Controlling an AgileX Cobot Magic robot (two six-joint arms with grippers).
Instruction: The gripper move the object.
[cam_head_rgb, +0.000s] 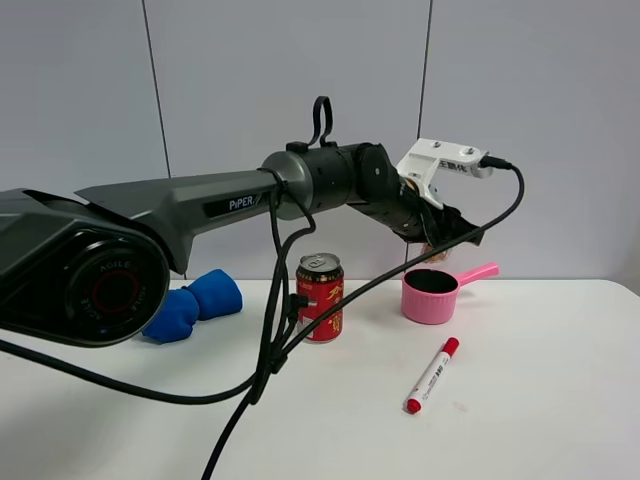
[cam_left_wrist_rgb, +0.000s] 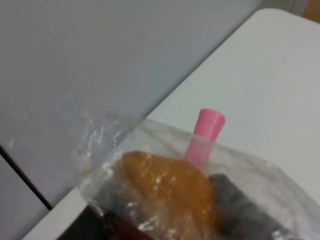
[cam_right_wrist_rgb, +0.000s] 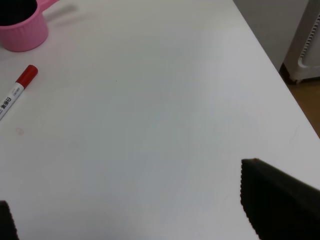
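The left gripper grasps the wrapped pastry, held above the desk, seemingly over the pink measuring cup; setting it down is not yet done.

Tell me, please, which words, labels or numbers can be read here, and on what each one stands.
"PiPER": white letters on the side of the arm.
"AGILE": apparently part of a ring of letters on the near joint; the rest is unreadable.
Gold characters on the can: too small to read.
Print on the marker: blurred in both views.
Dark characters on the white bracket of the left gripper: too small to read surely.
No other text shows.
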